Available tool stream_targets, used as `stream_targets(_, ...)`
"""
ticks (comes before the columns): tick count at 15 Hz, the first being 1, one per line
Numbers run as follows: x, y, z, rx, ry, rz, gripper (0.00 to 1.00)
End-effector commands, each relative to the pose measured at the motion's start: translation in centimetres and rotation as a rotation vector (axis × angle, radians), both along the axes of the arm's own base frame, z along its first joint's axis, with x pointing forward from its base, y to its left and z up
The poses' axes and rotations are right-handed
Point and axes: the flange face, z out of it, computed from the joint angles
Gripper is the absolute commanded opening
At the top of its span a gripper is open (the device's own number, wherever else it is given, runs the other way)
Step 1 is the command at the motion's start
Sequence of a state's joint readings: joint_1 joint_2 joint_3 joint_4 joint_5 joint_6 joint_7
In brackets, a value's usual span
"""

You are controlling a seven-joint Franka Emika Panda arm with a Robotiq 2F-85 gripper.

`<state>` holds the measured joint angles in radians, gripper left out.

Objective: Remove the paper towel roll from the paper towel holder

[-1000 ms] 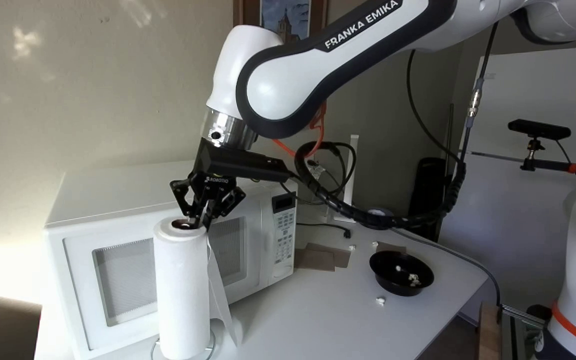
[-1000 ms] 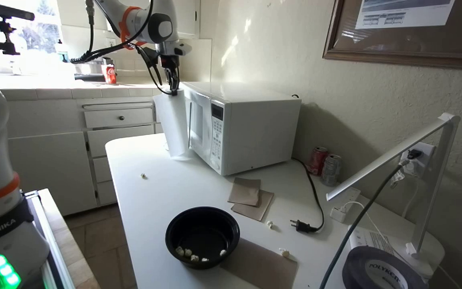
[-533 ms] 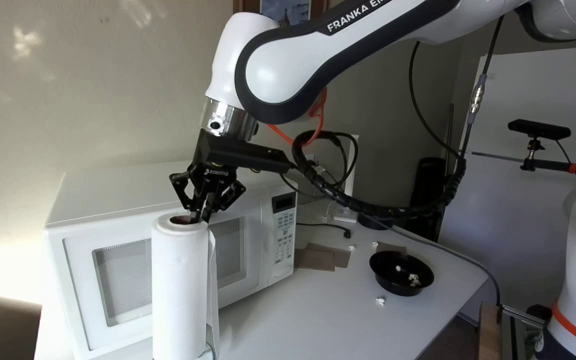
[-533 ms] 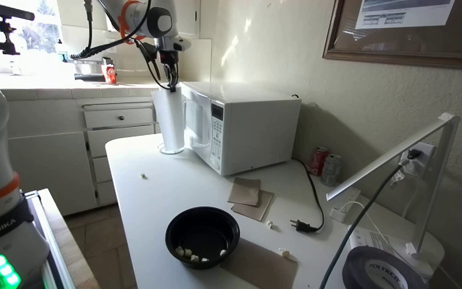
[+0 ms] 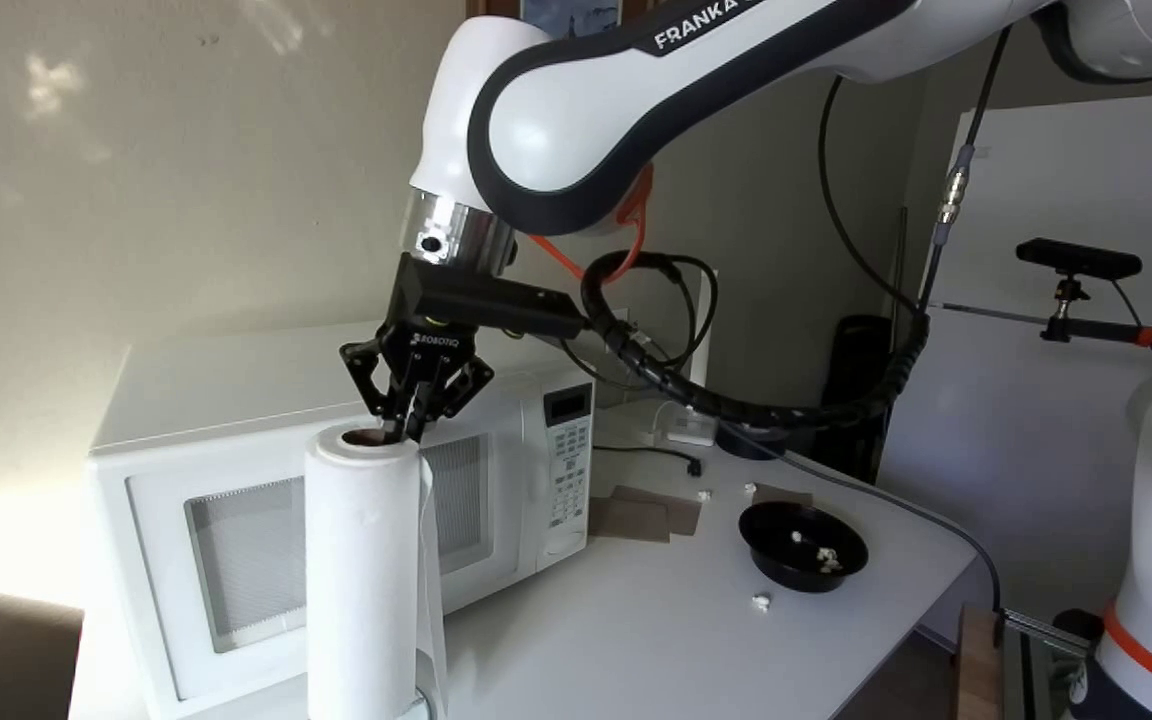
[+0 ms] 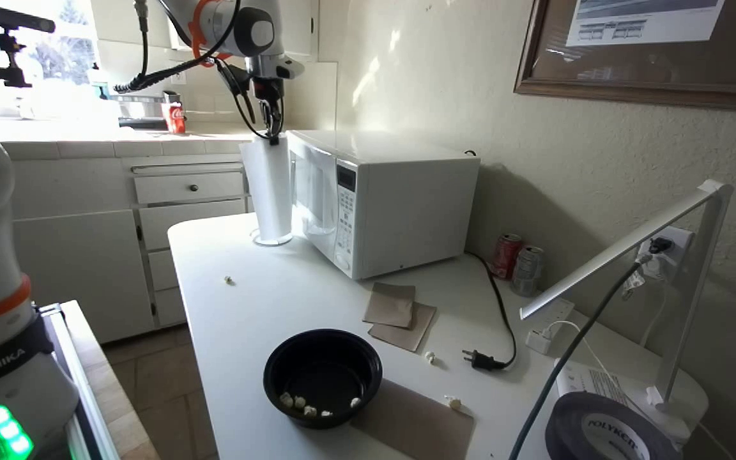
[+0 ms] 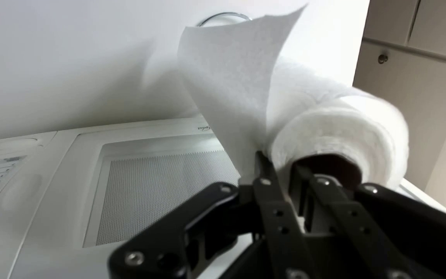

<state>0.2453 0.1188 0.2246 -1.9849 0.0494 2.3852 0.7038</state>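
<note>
The white paper towel roll (image 5: 361, 580) stands nearly upright in front of the microwave, also in view (image 6: 272, 191). My gripper (image 5: 404, 432) is at its top rim, also in view (image 6: 274, 140). In the wrist view the gripper (image 7: 278, 161) is shut on the wall of the roll (image 7: 339, 124): one finger inside the dark core, the other outside. A loose sheet hangs beside it. The holder's wire base ring (image 6: 272, 245) shows at the roll's foot; it also shows in the wrist view (image 7: 225, 14). The holder's upright loop is hidden.
The white microwave (image 6: 413, 211) is close beside the roll. The white table (image 6: 234, 332) holds a black bowl (image 6: 323, 348) with popcorn, brown papers (image 6: 390, 305), a black plug (image 6: 486, 361), a lamp (image 6: 694, 287) and a tape roll (image 6: 598, 428). Cans (image 6: 506, 255) stand by the wall.
The arm and gripper have risen slightly with the roll's top still held. The roll shifted a little, and the loose sheet swung closer to it.
</note>
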Motion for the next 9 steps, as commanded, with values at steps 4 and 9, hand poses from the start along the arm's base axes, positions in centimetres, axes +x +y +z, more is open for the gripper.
stream_targets(4,-0.9,0.3,6.1,-0.025,-0.020,0.026,0.04)
stream_targets(9,-1.8,0.5,10.7,-0.053,-0.022,0.037,0.04)
